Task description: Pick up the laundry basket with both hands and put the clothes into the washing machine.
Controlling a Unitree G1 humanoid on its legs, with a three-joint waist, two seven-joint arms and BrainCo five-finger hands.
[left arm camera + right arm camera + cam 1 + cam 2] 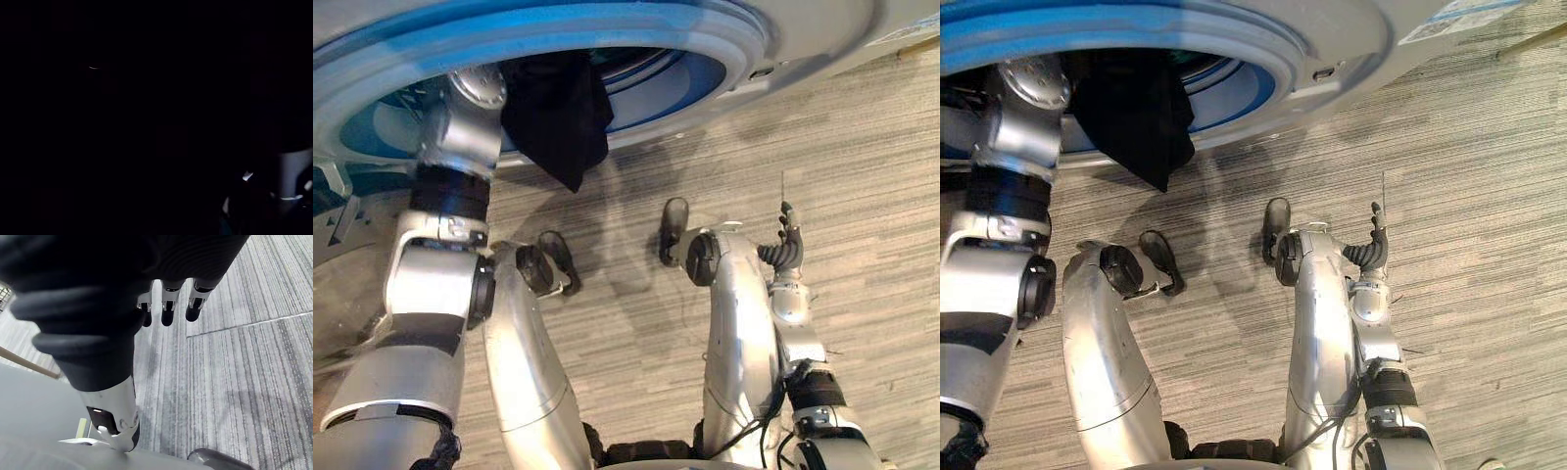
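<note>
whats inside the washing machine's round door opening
A black cloth hangs out over the blue-ringed rim of the grey washing machine. The robot's left arm reaches in beside it. The drum beyond is dark, so anything deeper is hidden.

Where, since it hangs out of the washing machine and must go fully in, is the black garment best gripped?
I'd take the black garment at its drooping lower point, coming from below and in front. That corner hangs free over the washing machine's rim, clear of the floor; its upper part goes inside the machine.
</note>
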